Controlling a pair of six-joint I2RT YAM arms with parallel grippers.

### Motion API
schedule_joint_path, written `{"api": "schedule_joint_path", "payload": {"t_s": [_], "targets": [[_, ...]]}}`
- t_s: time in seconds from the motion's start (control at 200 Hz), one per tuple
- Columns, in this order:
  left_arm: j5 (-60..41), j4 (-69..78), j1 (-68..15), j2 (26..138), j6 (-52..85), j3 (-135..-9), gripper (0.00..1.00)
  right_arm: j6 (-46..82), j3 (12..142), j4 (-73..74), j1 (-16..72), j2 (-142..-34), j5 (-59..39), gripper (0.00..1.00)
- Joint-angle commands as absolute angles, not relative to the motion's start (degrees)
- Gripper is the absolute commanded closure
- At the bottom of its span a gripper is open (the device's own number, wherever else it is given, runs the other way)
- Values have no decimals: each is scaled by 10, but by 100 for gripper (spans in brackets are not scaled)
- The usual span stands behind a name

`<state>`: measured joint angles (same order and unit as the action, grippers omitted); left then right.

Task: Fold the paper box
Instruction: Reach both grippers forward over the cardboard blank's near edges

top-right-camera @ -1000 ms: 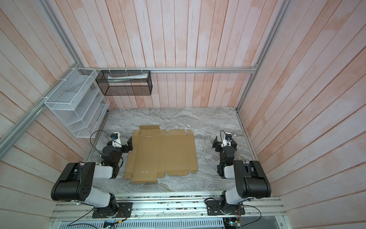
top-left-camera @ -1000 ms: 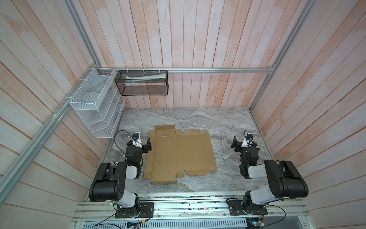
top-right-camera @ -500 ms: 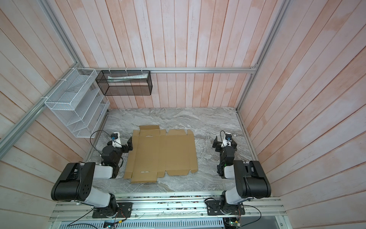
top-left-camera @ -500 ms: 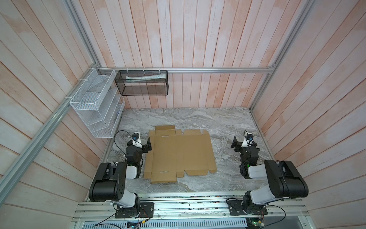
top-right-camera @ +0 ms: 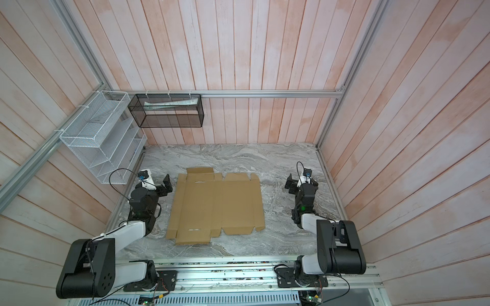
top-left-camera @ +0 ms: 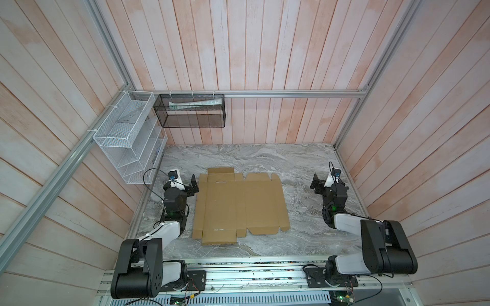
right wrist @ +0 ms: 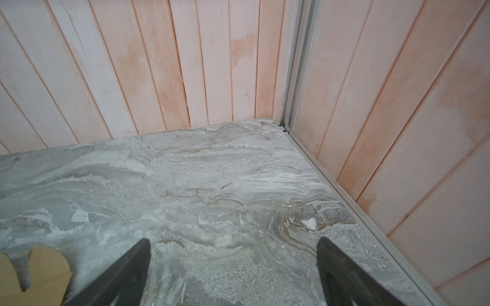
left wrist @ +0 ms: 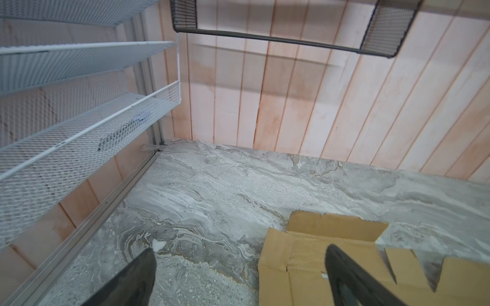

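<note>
In both top views the box (top-left-camera: pixel 240 206) (top-right-camera: pixel 217 205) lies flat and unfolded on the worktop (top-left-camera: pixel 305 238), at the lower centre of the frame, with every flap down. Its creases run from the bottom of the frame toward the top. The sheet looks a little wider across them than along them, so its long axis seems to run left to right.

Further up the frame, about level with the sheet's upper edge, both pairs of fingers are spread wide and hold nothing. The left fingers (top-left-camera: pixel 194 180) sit just beside the box's upper left corner. In the left wrist view one finger (left wrist: pixel 352 278) overlaps that corner's cardboard at the lower right of the frame, but it is well above the sheet and does not touch it.

The right fingers (top-left-camera: pixel 316 182) are well apart from the box's right edge, with bare worktop between. The right wrist view shows only a rounded tab of the sheet at the lower left, outside the fingers (right wrist: pixel 124 275).

The left arm is therefore judged the nearer. The narrow left panel, lying just to the right of its fingers in a top view, is the likely first fold.
</note>
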<state>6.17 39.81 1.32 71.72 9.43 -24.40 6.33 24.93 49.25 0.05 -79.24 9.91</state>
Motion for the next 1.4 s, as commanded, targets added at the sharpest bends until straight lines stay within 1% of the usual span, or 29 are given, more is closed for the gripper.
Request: {"api": "schedule_joint_path", "payload": {"t_s": [0.0,0.04,0.125,0.235,0.325,0.415,0.495,0.565,0.71,0.81,0.86,0.93,0.97,1.145,1.195,1.24,1.27,1.315,1.355,1.395], "targets": [[155,213,20,682,244,-281,0,175,255,384,-3,-740,132,2],[152,182,30,674,280,-285,0,206,256,367,-4,-722,129,2],[73,158,52,662,286,-294,0,249,270,315,-7,-699,103,2],[31,103,53,663,273,-325,0,242,312,241,-9,-701,24,2],[3,70,53,665,272,-345,0,242,341,179,1,-707,7,2],[-19,35,52,670,276,-364,0,228,356,142,33,-704,19,2],[-27,-2,52,682,284,-382,0,208,370,111,92,-698,82,2],[-29,-41,51,697,296,-402,0,207,378,99,132,-698,114,2],[-47,-103,42,736,299,-441,0,223,400,61,184,-712,119,2],[-60,-118,24,749,293,-455,0,236,410,41,216,-724,128,8],[-68,-124,11,755,290,-463,0,247,406,43,223,-728,108,11],[-84,-126,-7,765,287,-475,0,270,398,48,231,-733,82,19],[-96,-127,-18,772,284,-481,0,279,395,49,238,-735,76,25],[-107,-130,-58,805,284,-503,29,315,392,13,283,-738,88,57],[-106,-130,-67,813,283,-507,40,332,392,-6,294,-739,94,65],[-107,-129,-75,819,284,-509,48,340,391,-14,301,-739,90,69],[-107,-129,-80,824,283,-509,55,348,389,-23,306,-740,85,75],[-107,-128,-86,830,283,-511,66,357,390,-35,314,-740,83,79],[-106,-128,-92,838,281,-512,72,369,387,-43,324,-740,84,82],[-105,-129,-97,844,280,-512,76,380,385,-49,332,-741,85,83]]}}
